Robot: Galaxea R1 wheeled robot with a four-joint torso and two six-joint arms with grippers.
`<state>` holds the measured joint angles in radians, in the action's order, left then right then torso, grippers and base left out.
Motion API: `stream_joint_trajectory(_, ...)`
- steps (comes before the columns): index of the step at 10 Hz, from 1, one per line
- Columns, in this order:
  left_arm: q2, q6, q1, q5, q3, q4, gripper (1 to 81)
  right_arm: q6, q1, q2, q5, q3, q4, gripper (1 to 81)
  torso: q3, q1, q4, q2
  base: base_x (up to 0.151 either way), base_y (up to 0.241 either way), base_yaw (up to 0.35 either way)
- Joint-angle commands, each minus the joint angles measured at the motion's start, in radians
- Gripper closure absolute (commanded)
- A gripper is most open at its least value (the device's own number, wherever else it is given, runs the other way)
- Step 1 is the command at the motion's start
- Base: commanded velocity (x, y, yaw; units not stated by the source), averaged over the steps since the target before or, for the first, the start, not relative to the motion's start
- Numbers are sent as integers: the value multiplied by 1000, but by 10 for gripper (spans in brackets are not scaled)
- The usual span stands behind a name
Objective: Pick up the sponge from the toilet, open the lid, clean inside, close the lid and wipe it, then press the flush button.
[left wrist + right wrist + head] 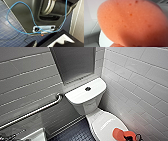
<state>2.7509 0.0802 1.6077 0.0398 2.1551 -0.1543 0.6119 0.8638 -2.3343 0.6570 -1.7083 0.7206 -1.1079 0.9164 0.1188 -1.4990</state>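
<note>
Looking down from the head view: the toilet (86, 100) stands in a corner of white-tiled walls (140, 77), with its rounded tank under a grey recess (73, 62). The flush button (87, 88) - small, round and dark - sits at the centre of the flat tank cover (80, 94). The lid (105, 123) is down over the bowl. The sponge (117, 133), bright orange-red, lies against the lid's front part, touching or just above it. The right gripper (126, 135) meets the sponge from the right and appears to be clamped on it, though the fingers are hard to make out there. A steel grab bar (32, 112) slants along the left wall, well apart from the toilet, above dark tiled floor (75, 133).

Right wrist view: the sponge (131, 23) shows very close, its pored surface lying across white ceramic (104, 41).

Left wrist view: the left gripper (51, 43) hangs over dark blue floor tiles (10, 36) beside the robot's dark body, where a blue cable (7, 14) loops. It is released, its fingers apart; how wide it is open cannot be told.
</note>
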Motion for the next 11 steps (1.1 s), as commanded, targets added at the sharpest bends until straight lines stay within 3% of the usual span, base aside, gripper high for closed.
stream_joint_trajectory(1,-14,-4,47,94,-17,-5,10,9,80,88,18,78,10,811,0,0,0,0,0,0,0)
stream_joint_trajectory(4,-8,-7,47,92,-20,-7,10,50,235,83,78,86,-56,811,0,0,0,0,0,0,0)
stream_joint_trajectory(6,-9,-13,47,92,-21,-7,10,155,356,74,139,70,-169,811,0,0,0,-1,0,0,0)
stream_joint_trajectory(9,4,-33,45,92,-21,-7,10,267,507,62,219,27,-341,811,0,0,0,-1,0,0,0)
stream_joint_trajectory(11,10,-45,45,92,-21,-7,10,273,502,112,213,103,-473,811,0,0,0,-1,0,0,0)
